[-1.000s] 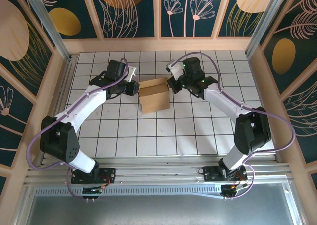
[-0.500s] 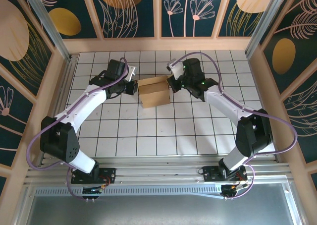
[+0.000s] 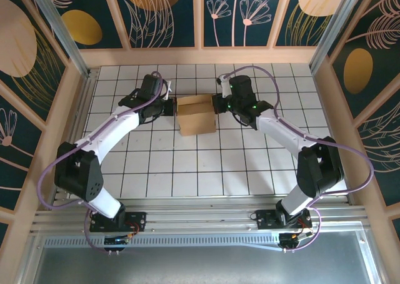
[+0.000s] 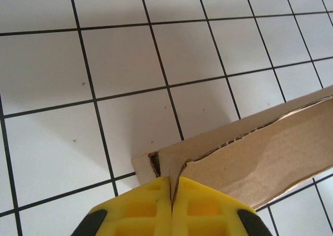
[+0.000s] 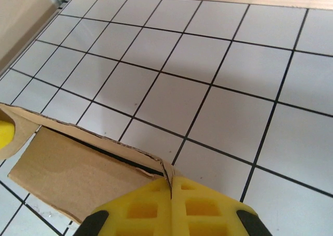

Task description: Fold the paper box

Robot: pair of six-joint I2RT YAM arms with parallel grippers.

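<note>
Here's the brown cardboard paper box [image 3: 197,115], on the white tiled table [image 3: 187,165] toward the far middle, right between the two arms. The left gripper [image 4: 170,188] has its yellow pads pressed together on a thin cardboard corner at the box's left side, pinched tight. The right gripper [image 5: 170,186] matches it on the right side, pads nipped onto a ragged-edged corner, a dark gap showing between the cardboard layers there
</note>
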